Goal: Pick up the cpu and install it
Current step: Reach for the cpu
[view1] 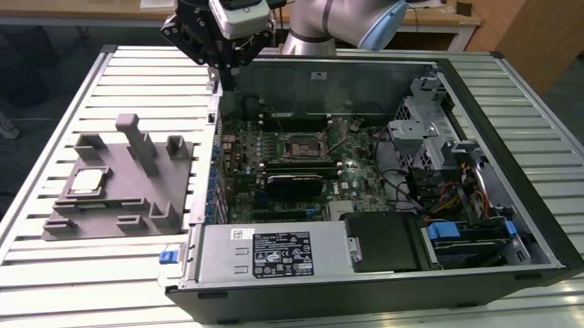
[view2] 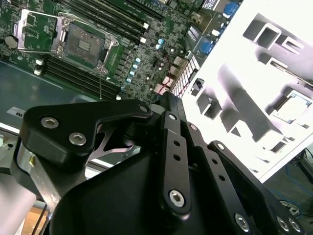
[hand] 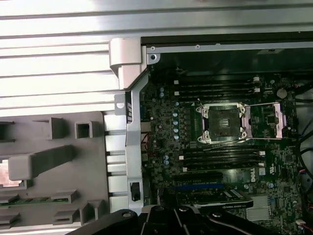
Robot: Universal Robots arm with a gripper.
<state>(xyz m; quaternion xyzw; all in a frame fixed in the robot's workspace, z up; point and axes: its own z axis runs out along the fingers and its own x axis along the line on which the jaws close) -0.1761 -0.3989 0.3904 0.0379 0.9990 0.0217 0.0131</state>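
Observation:
The cpu point(view1: 87, 181), a small silvery square, lies in a recess of the grey holder point(view1: 128, 205) on the table, at the exterior view's left of the open computer case. In the second wrist view the cpu point(view2: 294, 107) sits in the brightly lit holder. My gripper point(view1: 223, 63) hangs above the case's back corner, well away from the cpu and holding nothing. The motherboard socket point(view1: 301, 145) is bare inside its frame, and in the first wrist view the socket point(hand: 222, 122) has its cover plate point(hand: 266, 120) swung aside. Black gripper links point(view2: 171, 161) fill the near part of the second wrist view.
The case point(view1: 365, 287) lies on its side on the slatted metal table point(view1: 146, 75), with a power supply point(view1: 273, 253), drive cage point(view1: 429, 130) and cables point(view1: 438, 198) inside. Upright posts point(view1: 141, 143) rise from the holder. A green memory stick point(hand: 29, 200) lies in the holder.

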